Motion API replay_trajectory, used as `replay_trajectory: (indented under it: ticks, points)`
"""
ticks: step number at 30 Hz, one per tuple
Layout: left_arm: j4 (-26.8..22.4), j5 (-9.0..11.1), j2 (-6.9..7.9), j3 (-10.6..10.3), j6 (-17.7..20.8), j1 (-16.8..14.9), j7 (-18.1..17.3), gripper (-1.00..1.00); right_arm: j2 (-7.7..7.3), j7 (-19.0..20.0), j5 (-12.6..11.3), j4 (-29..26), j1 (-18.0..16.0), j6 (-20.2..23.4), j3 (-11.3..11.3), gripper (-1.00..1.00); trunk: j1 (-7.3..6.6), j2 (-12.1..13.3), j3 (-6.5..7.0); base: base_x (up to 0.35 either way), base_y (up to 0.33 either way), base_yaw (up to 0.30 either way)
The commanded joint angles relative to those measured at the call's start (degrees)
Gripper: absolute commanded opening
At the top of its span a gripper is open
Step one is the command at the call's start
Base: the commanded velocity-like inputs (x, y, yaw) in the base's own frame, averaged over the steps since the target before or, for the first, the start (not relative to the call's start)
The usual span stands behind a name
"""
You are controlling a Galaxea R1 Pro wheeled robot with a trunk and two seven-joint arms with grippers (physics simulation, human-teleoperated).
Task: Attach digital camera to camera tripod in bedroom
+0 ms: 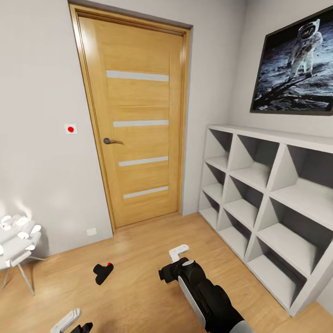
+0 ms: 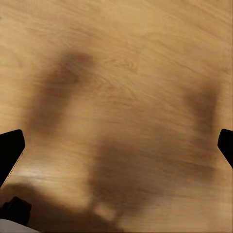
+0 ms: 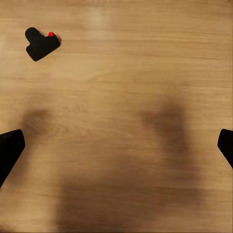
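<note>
Camera [image 1: 103,272] (red button up) lies on the wood floor [image 1: 138,259], left of the right tool [image 1: 178,253]. Both tools, left [image 2: 116,145] included, gape wide and hold nothing. Door [image 1: 136,120] far; shelving [image 1: 273,203] right.

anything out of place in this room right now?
Yes: the small black digital camera with the red button lies on the bare wooden floor in front of the closed wooden door, apart from the white cube shelving. Odd place for a camera.

astronaut poster [image 1: 296,64] cropped right, white shelving [image 1: 273,199] cropped right
</note>
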Motion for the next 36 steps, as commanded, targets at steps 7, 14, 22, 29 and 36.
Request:
replay_trajectory:
  ticks: [7,14,22,29,36]
  points:
    - [0.12,0.46,0.01,0.02,0.3,0.0,0.4,1.0,0.0,-0.42,-0.46,-0.04,-0.05,0.24,0.09,1.0,0.04,-0.03,-0.05,0.301,0.198,0.0]
    - [0.14,-4.63,0.24,-1.22,0.83,-0.05,0.18,1.0,0.0,-0.39,-0.49,-0.1,-0.05,0.21,-0.03,1.0,0.04,-0.03,-0.05,0.275,0.211,0.0]
    - [0.16,-9.43,0.86,-3.97,2.67,-1.2,0.01,1.0,0.0,-0.35,-0.5,-0.57,-0.05,0.11,-0.33,1.0,0.04,-0.03,-0.05,0.267,0.215,0.0]
    - [0.17,-10.78,2.12,-7.52,6.66,-3.13,0.02,1.0,0.0,-0.34,-0.53,-0.86,-0.05,0.19,-0.56,1.0,0.04,-0.03,-0.05,0.262,0.22,0.0]
    - [0.5,-11.24,3.66,-9.65,9.97,-5.99,0.01,1.0,0.0,-0.4,-1.96,-1.09,-0.09,0.36,-0.68,1.0,0.04,-0.03,-0.05,0.257,0.231,-0.031]
